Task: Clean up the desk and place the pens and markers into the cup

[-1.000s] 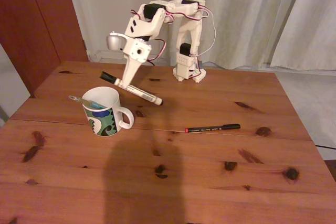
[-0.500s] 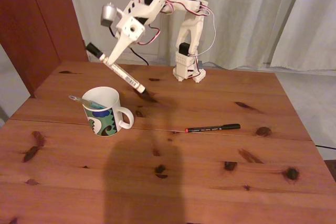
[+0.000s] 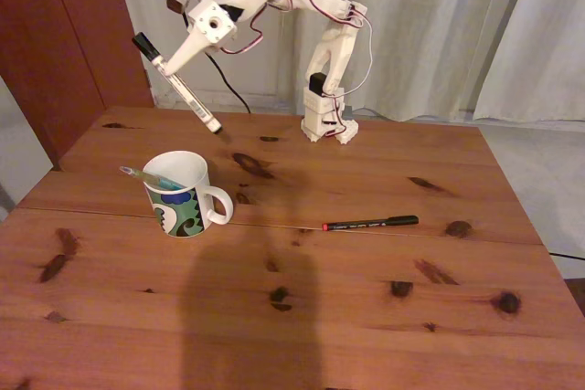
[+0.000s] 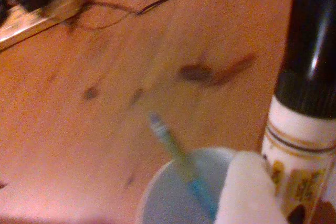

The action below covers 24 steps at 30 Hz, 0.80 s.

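Observation:
In the fixed view my gripper hangs high above the back left of the desk, shut on the white marker. The marker slants, black cap up and to the left, its lower end above and behind the cup. The green pen leans out of the cup's left rim. The black pen with a red end lies flat right of the cup. The wrist view shows the marker close at the right beside a white finger, with the cup and green pen below.
The arm's base stands at the back middle of the desk, with a black cable trailing behind it. Curtains hang behind and a dark wooden panel stands at the left. A shadow lies across the desk's front.
The arm has lifted the marker off the desk, swinging it up and to the left until it is above and behind the cup. Cup and pens have stayed put.

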Available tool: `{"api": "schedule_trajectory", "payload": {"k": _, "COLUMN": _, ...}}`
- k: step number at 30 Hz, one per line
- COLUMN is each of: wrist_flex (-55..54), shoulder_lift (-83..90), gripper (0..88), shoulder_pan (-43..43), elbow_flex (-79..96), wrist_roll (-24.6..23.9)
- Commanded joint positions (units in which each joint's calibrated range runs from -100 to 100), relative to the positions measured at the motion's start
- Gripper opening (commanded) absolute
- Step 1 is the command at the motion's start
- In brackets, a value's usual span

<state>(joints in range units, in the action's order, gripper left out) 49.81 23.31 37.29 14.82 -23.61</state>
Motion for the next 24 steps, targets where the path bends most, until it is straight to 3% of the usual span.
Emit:
{"api": "schedule_trajectory", "payload": {"k": 1, "wrist_flex": -1.68, "shoulder_lift": -1.09, "gripper": 0.9, "shoulder_pan": 1.75, "elbow_flex": -3.01, "wrist_roll": 1.56}}
{"api": "schedule_trajectory", "payload": {"k": 10, "wrist_flex": -1.77, "shoulder_lift": -7.21, "gripper": 0.9, "shoulder_pan": 2.23, "elbow_flex": -4.27, "wrist_roll": 4.13}}
{"api": "schedule_trajectory", "payload": {"k": 24, "wrist_flex": -1.77, "shoulder_lift": -17.39, "gripper": 0.9, "shoulder_pan": -0.74, "elbow_flex": -22.03, "wrist_roll": 1.30}}
